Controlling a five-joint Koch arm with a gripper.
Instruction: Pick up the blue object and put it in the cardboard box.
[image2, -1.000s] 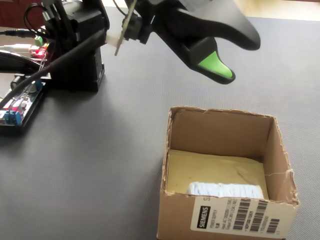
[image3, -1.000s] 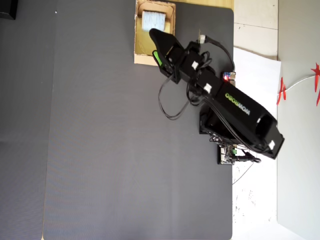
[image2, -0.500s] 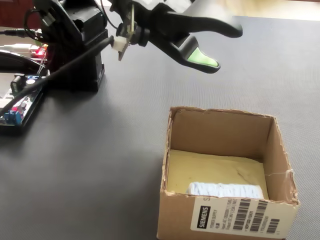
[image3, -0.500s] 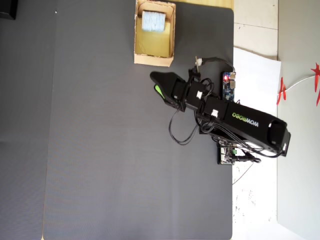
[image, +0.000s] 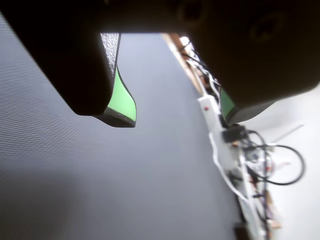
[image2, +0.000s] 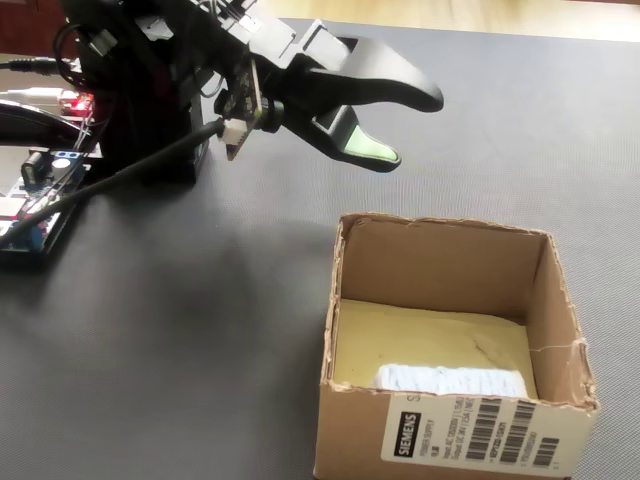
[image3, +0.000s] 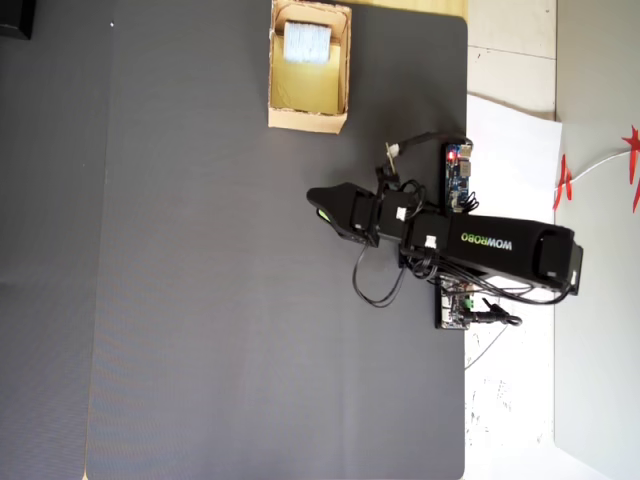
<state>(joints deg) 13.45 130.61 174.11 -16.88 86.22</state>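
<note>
Blue roll (image2: 452, 380) lies inside the cardboard box (image2: 560, 300) against its labelled wall, long axis along that wall; gripper (image: 172, 112) hangs empty, jaws wide apart, well clear of the box toward the arm base (image2: 150, 120).

Dark grey mat (image3: 230, 300), finely textured, across nearly all of the overhead view, also under everything in the fixed view (image2: 180, 330) and filling the left of the wrist view (image: 60, 175). White sheet (image3: 510, 400) along the mat's right edge in the overhead view, with red marks (image3: 563, 183) near its right side. Small circuit board (image3: 459, 176) with a red light at the mat's right edge; a second board (image3: 452, 308) nearer, tangled in wires. In the fixed view, a board with blue terminals (image2: 30, 225) at far left, black cables (image2: 30, 66) behind it. White strip (image: 220, 145) with looping cables at right in the wrist view, blurred.
</note>
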